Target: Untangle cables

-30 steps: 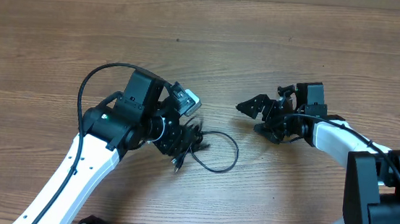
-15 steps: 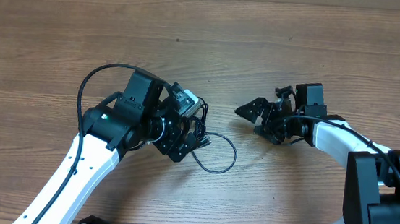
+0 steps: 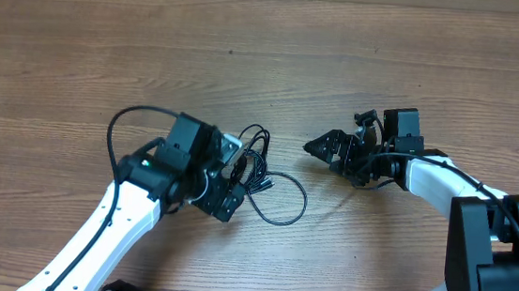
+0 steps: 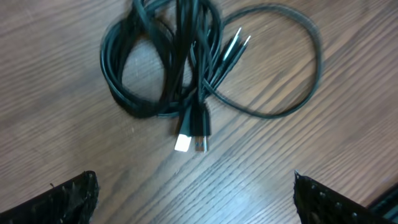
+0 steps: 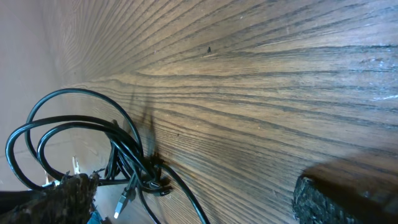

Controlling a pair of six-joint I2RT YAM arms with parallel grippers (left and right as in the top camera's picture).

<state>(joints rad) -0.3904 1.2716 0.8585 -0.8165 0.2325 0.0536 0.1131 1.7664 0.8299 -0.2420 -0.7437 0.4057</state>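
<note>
The cables (image 3: 259, 167) lie on the wooden table as a small black coiled bundle with one loose loop trailing to the right. In the left wrist view the cables (image 4: 168, 68) sit just ahead of the fingertips (image 4: 74, 196), with plug ends (image 4: 193, 134) pointing back at me. My left gripper (image 3: 236, 179) (image 4: 196, 202) is open and empty, just left of the bundle. My right gripper (image 3: 327, 153) (image 5: 205, 199) is open and empty, to the right of the bundle and apart from it. The cables also show in the right wrist view (image 5: 118, 158).
The wooden table (image 3: 388, 72) stretches bare to the far side. The left arm's own thick black wire (image 3: 115, 128) arcs up beside its wrist. The right arm (image 3: 445, 181) lies along the table's right side.
My left gripper has let go of the bundle and drawn back to the lower left. The cables now lie uncovered, slightly farther up the table. The right gripper has barely moved.
</note>
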